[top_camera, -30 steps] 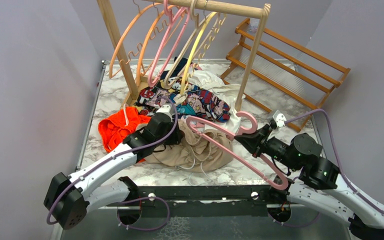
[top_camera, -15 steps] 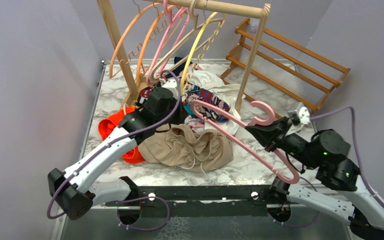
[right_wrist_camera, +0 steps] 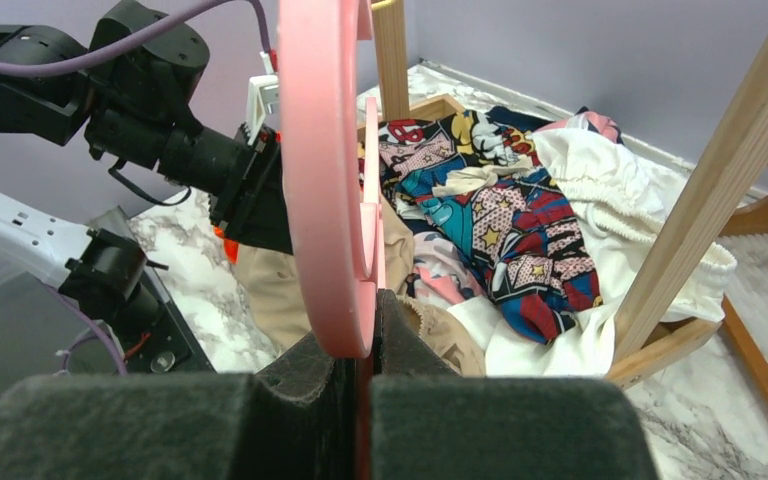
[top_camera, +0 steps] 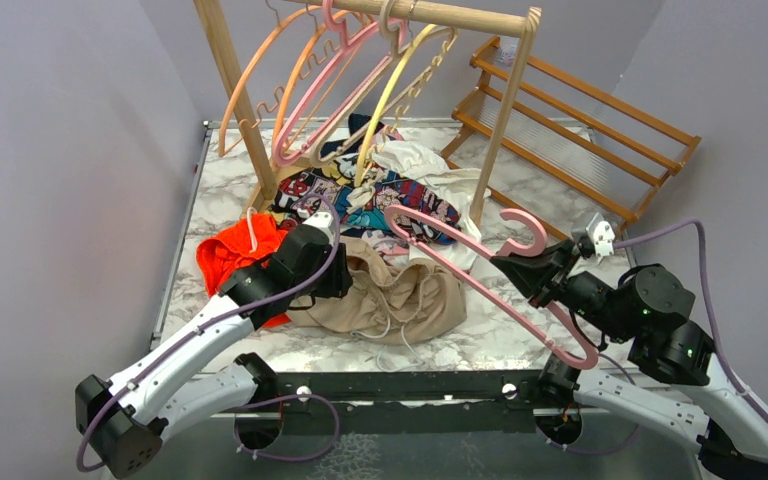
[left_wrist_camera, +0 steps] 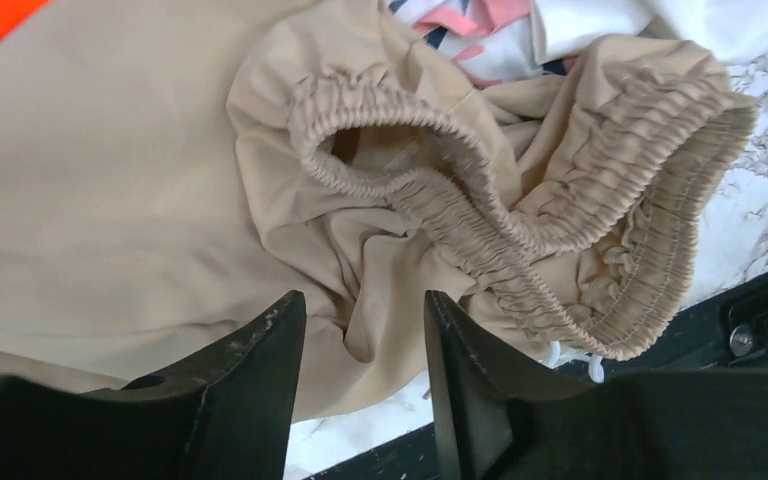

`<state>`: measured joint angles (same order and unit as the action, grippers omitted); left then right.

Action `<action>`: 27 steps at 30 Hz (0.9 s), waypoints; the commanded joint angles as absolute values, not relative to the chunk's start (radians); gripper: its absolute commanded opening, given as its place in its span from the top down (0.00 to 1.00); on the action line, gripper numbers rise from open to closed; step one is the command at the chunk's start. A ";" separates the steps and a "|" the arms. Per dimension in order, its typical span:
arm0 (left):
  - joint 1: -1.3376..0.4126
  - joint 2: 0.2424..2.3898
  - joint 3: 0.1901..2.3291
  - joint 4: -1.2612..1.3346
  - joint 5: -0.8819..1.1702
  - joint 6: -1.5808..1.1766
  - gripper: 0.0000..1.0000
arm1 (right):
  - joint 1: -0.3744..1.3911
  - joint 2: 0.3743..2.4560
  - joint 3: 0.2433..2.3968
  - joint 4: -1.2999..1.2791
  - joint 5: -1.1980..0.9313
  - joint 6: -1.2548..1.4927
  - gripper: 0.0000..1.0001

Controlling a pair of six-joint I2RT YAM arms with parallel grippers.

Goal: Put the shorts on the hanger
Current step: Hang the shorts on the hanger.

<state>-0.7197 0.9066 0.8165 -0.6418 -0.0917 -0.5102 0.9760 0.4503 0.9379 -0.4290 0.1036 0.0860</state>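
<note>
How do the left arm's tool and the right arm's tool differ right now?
The left tool is open and empty; the right tool is shut on the pink plastic hanger. The left tool points down over the crumpled tan fabric shorts; the right tool is raised, holding its hanger in the air. Both are black with two fingers.

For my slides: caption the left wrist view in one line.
Open left tool hovers over the crumpled beige shorts, just short of their gathered elastic waistband.
</note>
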 commanded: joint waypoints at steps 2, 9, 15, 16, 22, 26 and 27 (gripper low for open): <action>-0.719 0.893 0.776 -0.595 -0.147 -0.475 0.45 | 0.980 0.435 0.921 -0.406 0.089 0.112 0.99; -0.719 0.961 0.779 -0.474 -0.202 -0.385 0.40 | 0.980 0.437 0.891 -0.398 0.072 0.127 0.99; -0.716 1.049 0.798 -0.450 -0.261 -0.360 0.41 | 0.980 0.433 0.892 -0.407 0.059 0.125 0.99; -0.715 1.062 0.796 -0.445 -0.265 -0.358 0.41 | 0.980 0.433 0.893 -0.407 0.055 0.125 0.99; -0.705 1.121 0.778 -0.383 -0.273 -0.367 0.47 | 0.981 0.438 0.909 -0.438 0.010 0.117 0.99; -0.701 1.136 0.777 -0.335 -0.253 -0.377 0.55 | 0.979 0.443 0.922 -0.453 -0.029 0.110 0.99; -0.702 1.136 0.777 -0.327 -0.243 -0.378 0.59 | 0.980 0.446 0.923 -0.458 -0.032 0.110 0.99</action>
